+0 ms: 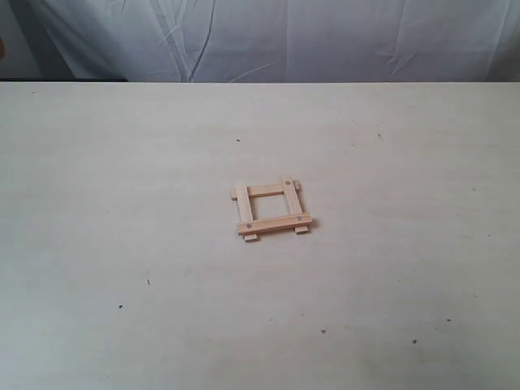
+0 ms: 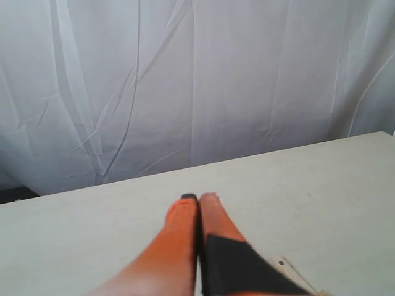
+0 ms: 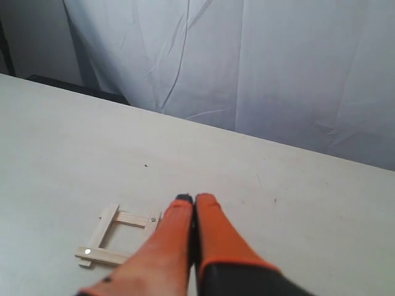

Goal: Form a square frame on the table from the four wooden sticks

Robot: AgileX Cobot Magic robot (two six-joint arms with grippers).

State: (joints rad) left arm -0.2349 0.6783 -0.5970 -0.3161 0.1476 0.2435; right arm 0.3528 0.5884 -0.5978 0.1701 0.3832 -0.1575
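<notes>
The four wooden sticks lie as a small square frame (image 1: 271, 208) near the middle of the table (image 1: 122, 203), ends sticking out past the corners, dark dots at the crossings. The right wrist view shows the frame (image 3: 117, 237) beside and partly behind my right gripper (image 3: 194, 198), whose orange fingers are pressed together, holding nothing. In the left wrist view my left gripper (image 2: 199, 197) is also shut and empty, and one dotted stick end (image 2: 287, 268) peeks out beside it. Neither gripper appears in the exterior view.
A creased white cloth backdrop (image 1: 325, 36) hangs behind the table's far edge. Tiny dark specks (image 1: 148, 282) dot the pale tabletop around the frame.
</notes>
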